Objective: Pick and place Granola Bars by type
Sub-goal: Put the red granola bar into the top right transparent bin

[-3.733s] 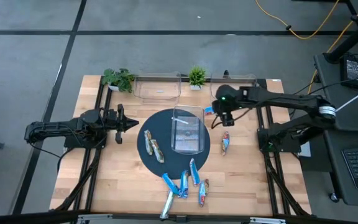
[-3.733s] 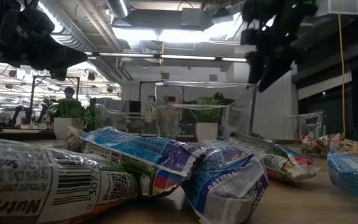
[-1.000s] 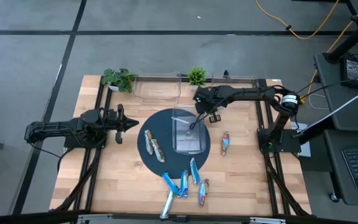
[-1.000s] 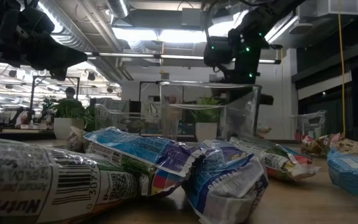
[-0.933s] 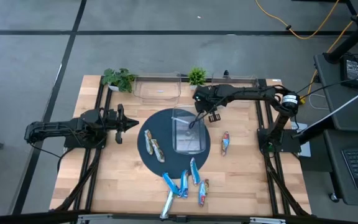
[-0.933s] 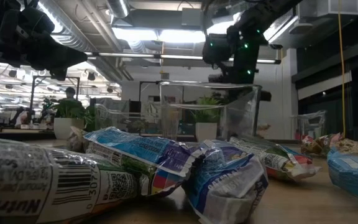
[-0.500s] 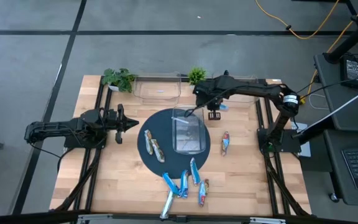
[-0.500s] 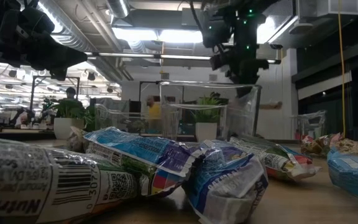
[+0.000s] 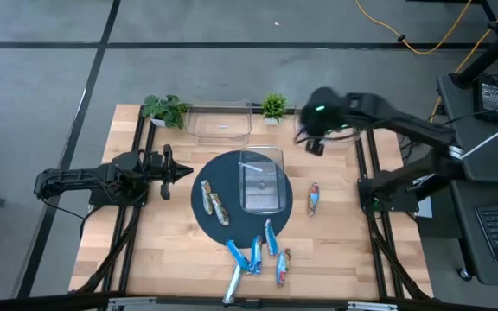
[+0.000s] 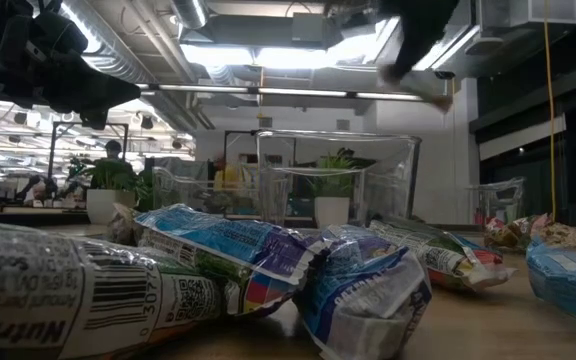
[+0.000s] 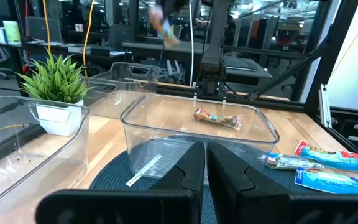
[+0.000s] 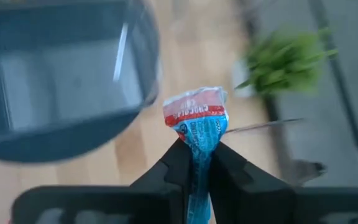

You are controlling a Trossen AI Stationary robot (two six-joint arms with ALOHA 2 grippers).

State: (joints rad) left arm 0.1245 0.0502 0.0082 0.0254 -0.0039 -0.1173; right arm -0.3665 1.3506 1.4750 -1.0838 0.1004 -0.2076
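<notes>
My right gripper (image 12: 197, 157) hangs high above the table's far right part (image 9: 315, 146), shut on a blue granola bar with a red end (image 12: 194, 118). Two brown bars (image 9: 214, 206) lie on a dark round mat (image 9: 232, 216). Several blue bars (image 9: 256, 253) lie near the front edge, and one more bar (image 9: 314, 199) lies right of the mat. My left gripper (image 9: 185, 171) waits shut at the mat's left edge, level above the table (image 11: 205, 155). My right gripper pinches the bar's blue end (image 12: 199, 147) between its two fingers, which point down from above. The bar lies along the fingers, and its red end (image 12: 194, 104) sticks out past the fingertips. It is lifted clear, high over the table.
A clear bin (image 9: 262, 180) stands on the mat. Two more clear bins (image 9: 219, 123) (image 9: 331, 121) stand along the far edge, with small green plants (image 9: 164, 110) (image 9: 274, 106) beside them. Black frame rails (image 9: 366, 216) run down both sides of the table.
My right gripper has shut on the bar and risen with it above the table's far right part.
</notes>
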